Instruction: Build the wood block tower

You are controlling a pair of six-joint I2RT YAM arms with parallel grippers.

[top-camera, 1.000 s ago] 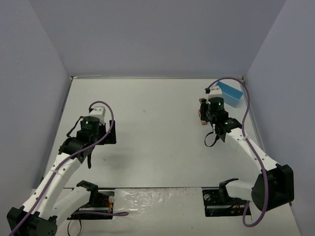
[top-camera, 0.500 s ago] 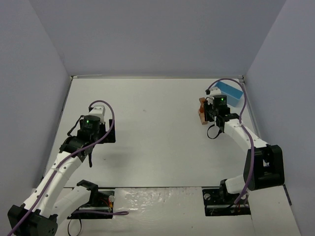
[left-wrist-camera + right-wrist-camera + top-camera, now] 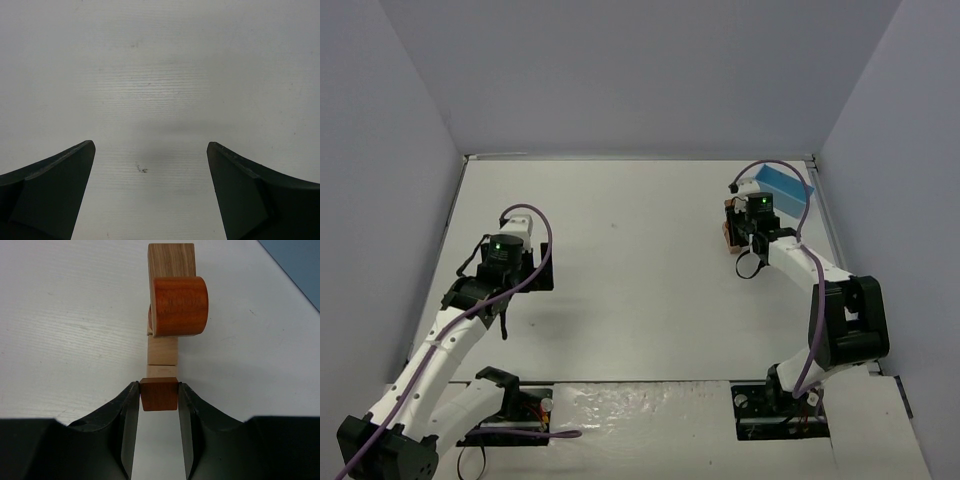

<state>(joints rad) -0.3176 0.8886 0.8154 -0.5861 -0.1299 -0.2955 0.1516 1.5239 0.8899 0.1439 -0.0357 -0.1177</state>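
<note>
The wood block tower [image 3: 730,227] stands at the far right of the table. In the right wrist view it shows a tan block [image 3: 171,259], a reddish round-topped block [image 3: 179,306] and tan blocks [image 3: 163,356] in a line. My right gripper [image 3: 159,389] is shut on a small reddish-brown block [image 3: 159,396], right against the tower's near side; it also shows in the top view [image 3: 742,234]. My left gripper [image 3: 150,165] is open and empty over bare table, at the left in the top view [image 3: 538,272].
A light blue box [image 3: 782,186] lies behind the tower by the right wall, and its corner shows in the right wrist view [image 3: 300,265]. Purple-grey walls close in the white table [image 3: 620,260] on three sides.
The right arm has folded in toward the tower, its elbow swinging left and back, and the wrist has moved a little farther away. The left arm has not moved.
</note>
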